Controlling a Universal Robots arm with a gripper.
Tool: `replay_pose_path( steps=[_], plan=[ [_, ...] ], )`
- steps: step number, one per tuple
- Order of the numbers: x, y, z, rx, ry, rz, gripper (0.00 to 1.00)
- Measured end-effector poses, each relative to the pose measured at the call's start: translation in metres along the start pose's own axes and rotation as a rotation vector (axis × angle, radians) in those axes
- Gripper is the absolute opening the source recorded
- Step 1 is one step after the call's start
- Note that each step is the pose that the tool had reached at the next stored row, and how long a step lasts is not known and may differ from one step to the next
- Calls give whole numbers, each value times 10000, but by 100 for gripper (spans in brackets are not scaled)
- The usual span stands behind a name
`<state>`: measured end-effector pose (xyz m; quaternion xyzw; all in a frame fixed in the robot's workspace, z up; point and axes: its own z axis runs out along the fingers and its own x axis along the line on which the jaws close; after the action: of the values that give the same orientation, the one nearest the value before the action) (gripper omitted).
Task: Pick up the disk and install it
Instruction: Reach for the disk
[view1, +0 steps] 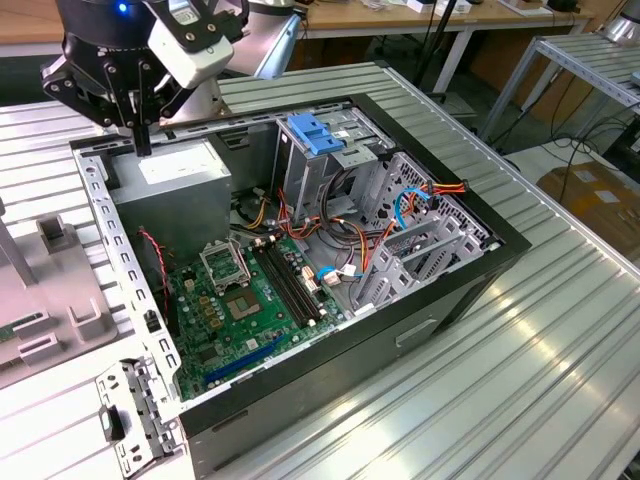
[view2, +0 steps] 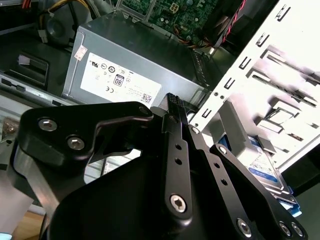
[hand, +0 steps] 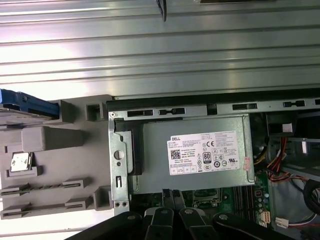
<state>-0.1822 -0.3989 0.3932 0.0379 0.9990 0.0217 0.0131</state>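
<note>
The disk (view2: 263, 168), silver with a white and blue label and blue side rails, rests in a grey holder outside the case; its blue rail edge (hand: 29, 106) shows in the first wrist view. My gripper (view1: 142, 146) hangs over the case's rear corner, just above the power supply, off to one side of the disk. Its black fingers (view2: 173, 107) are pressed together with nothing between them, and their tips (hand: 170, 194) sit over the supply's edge.
The open computer case (view1: 430, 300) lies on a ribbed metal table (view1: 560, 340). Inside are the grey power supply (view1: 175, 185), the green motherboard (view1: 240, 300), cables and a drive cage with a blue latch piece (view1: 315, 132). The grey holder (hand: 55, 165) stands beside the case.
</note>
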Motion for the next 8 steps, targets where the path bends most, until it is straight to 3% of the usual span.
replay_pose_path(
  steps=[8],
  plan=[
    [67,-5,-1,0,0,0,11]
  ],
)
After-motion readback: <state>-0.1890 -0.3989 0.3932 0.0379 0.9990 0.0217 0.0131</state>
